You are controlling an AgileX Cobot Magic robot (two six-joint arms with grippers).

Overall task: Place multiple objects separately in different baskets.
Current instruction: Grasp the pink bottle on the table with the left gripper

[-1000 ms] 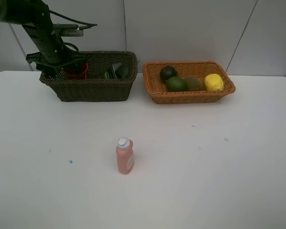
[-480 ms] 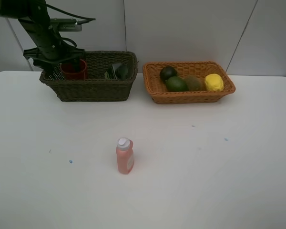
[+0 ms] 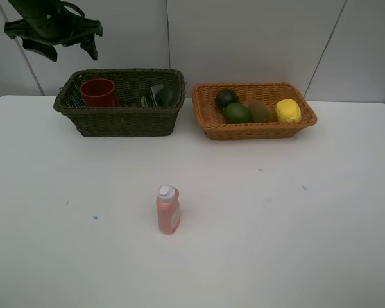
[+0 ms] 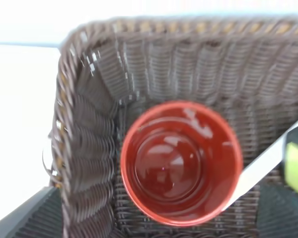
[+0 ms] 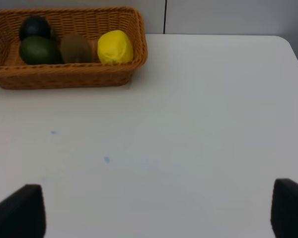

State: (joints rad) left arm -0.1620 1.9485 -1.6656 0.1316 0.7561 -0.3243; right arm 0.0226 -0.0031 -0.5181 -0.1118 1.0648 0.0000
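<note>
Probably light, smooth plastic, the pink bottle [image 3: 168, 210] standing on the desk [image 3: 276, 224] wants my wide, empty jaws across its flat-sided body.

Dark olive-brown woven wicker basket [image 3: 119, 102] at worktop [image 3: 276, 224] rear-left, w/ red plastic cup [image 3: 98, 92] in its left end. Light orange-tan woven wicker basket [image 3: 253, 110] just right, fruit inside. Pink white-capped bottle [image 3: 167, 210] upright, well fwd, centre.

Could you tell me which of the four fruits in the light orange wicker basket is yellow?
The yellow lemon, at the right end of the light orange wicker basket; the dark round fruit, green lime and brown kiwi are darker.
</note>
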